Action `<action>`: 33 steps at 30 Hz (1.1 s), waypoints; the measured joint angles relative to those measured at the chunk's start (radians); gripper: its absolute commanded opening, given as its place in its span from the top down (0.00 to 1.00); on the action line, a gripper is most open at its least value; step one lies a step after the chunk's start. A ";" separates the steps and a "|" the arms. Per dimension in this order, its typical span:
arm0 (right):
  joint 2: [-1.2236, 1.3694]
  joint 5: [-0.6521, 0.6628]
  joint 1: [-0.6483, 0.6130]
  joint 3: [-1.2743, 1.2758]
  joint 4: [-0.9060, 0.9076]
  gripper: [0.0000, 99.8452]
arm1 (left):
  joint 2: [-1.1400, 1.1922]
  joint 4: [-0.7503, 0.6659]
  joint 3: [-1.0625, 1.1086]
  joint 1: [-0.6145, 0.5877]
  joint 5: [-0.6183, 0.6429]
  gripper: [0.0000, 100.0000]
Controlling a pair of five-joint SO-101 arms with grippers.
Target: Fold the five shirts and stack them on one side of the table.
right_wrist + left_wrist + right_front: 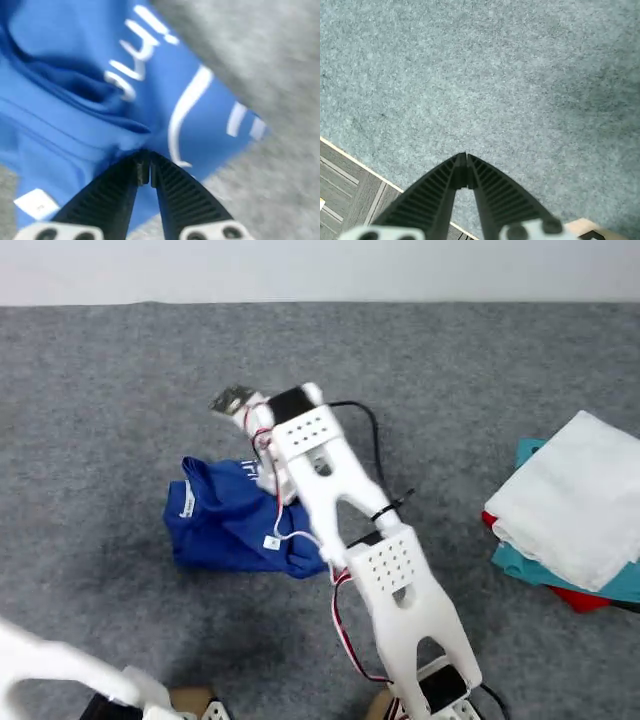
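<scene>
Well, the thing I worry about most is the blue shirt coming undone. It lies in a loose, bunched heap near the middle of the surface, not in a neat flat fold. If I pull or lift it from one spot, the rest could flop open or drag along and get more messy. The right end effector is right down on the shirt. Its tips are pressed together at a crease in the blue cloth, next to the white letters. I cannot tell if a bit of cloth is pinched between the tips or if they just sit on top. If nothing is caught, a lift would come up with nothing. If just a thin bit is caught, it could slip out on the way. The stack, white on top with teal and red under it, sits well apart at the right side of the surface. That gives the shirt a long way to go, so it could fall open on the trip or bump the stack crooked. The left end effector has its tips together too and holds nothing. It hangs over bare surface near the edge, so I think it cannot help hold the fold down from there.
</scene>
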 measured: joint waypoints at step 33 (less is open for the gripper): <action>0.034 0.000 -0.371 -0.058 0.000 0.99 | 0.000 -0.037 0.002 -0.166 0.000 0.99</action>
